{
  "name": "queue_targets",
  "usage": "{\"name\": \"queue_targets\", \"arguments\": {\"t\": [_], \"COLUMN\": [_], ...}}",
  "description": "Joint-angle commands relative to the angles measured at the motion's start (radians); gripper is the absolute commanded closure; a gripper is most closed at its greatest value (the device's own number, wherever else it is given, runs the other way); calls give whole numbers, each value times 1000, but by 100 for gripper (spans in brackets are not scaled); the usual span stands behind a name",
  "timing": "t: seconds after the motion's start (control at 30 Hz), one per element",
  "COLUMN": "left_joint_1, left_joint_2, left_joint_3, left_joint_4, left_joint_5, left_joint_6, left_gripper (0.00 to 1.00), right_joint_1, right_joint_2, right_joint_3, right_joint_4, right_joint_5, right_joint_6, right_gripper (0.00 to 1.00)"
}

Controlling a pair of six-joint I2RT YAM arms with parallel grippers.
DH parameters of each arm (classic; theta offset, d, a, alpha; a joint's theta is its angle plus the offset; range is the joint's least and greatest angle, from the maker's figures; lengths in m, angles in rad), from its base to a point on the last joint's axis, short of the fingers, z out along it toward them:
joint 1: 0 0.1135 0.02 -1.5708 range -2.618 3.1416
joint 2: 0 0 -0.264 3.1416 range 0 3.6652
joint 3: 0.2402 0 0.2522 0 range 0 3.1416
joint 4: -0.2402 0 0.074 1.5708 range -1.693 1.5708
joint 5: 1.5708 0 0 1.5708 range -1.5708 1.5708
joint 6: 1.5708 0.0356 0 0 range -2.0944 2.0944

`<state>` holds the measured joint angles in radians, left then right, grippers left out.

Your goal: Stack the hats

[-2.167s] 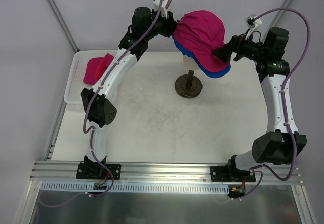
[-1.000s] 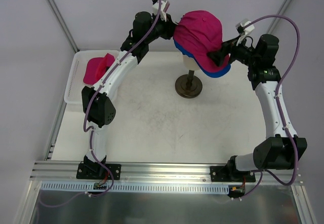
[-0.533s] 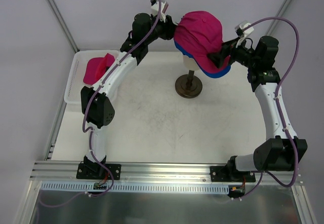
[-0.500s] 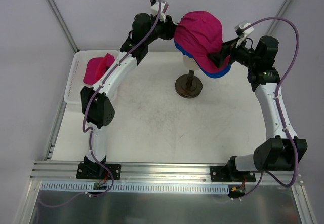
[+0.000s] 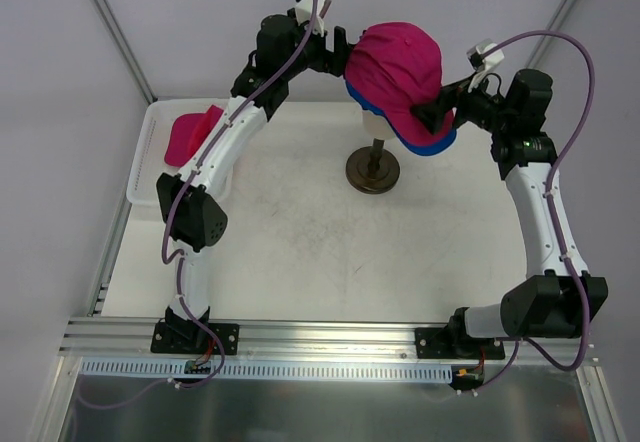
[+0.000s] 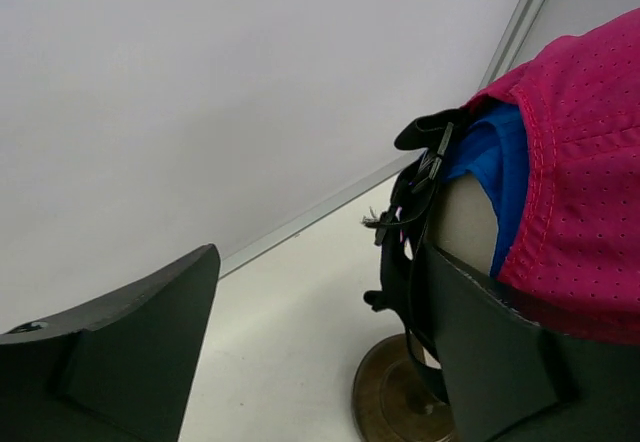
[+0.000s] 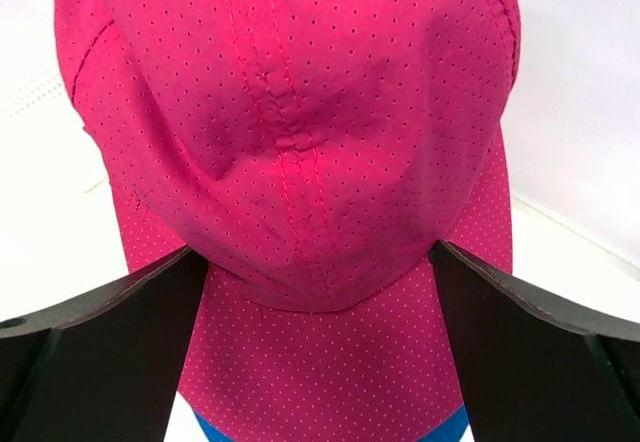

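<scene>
L gripper [image 5: 338, 52] is spread wide, gripping nothing. The back of the pink cap [image 5: 400, 67] is right ahead of its fingers, worn over the blue cap [image 5: 435, 144] on the mannequin head [image 6: 468, 222]. R gripper [image 5: 432, 114] is also released, its fingers either side of that cap's brim end. 2nd pink cap [image 5: 192, 134] lies in the basket [image 5: 148, 167], well away from both grippers.

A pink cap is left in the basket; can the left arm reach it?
Likely yes: the pink cap lies uncovered in the basket beside that arm, and the left tool is open, empty.
</scene>
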<state>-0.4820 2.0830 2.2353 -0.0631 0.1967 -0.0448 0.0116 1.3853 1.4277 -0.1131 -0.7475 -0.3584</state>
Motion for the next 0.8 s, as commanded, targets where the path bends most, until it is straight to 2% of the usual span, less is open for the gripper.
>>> {"name": "queue_targets", "arguments": {"t": [0.0, 0.13, 0.23, 0.47, 0.53, 0.57, 0.6, 0.67, 0.73, 0.77], "left_joint_1": [-46, -3, 32, 83, 91, 98, 103, 109, 108, 105], "left_joint_2": [-4, -31, -83, -295, -346, -394, -415, -451, -494, -501], "left_joint_3": [99, 142, 100, -204, -334, -377, -455, -518, -588, -598], "left_joint_4": [-41, -29, -29, -30, -29, -29, -29, -32, -35, -40], "left_joint_5": [75, 43, 35, 35, 49, 56, 88, 153, 269, 297], "left_joint_6": [-3, -15, -20, -30, -47, -53, -75, -81, -82, -82], "left_gripper": [15, 4, 3, 4, 5, 6, 9, 17, 27, 30], "right_joint_1": [42, 42, 34, -7, -45, -85, -111, -185, -225, -254], "right_joint_2": [0, -31, -45, -29, -42, -58, -65, -74, -72, -69], "right_joint_3": [-23, -38, -27, 17, 1, -12, -33, -47, -39, -27], "right_joint_4": [-177, -174, -172, -163, -133, -53, 1, 149, 179, 184], "right_joint_5": [-70, -72, -98, -217, -252, -294, -311, -332, -326, -319], "right_joint_6": [113, 154, 196, 329, 358, 465, 525, 693, 737, 743], "right_gripper": [0, 0, 0, 0, 0, 0, 0, 0, 1, 0]}}
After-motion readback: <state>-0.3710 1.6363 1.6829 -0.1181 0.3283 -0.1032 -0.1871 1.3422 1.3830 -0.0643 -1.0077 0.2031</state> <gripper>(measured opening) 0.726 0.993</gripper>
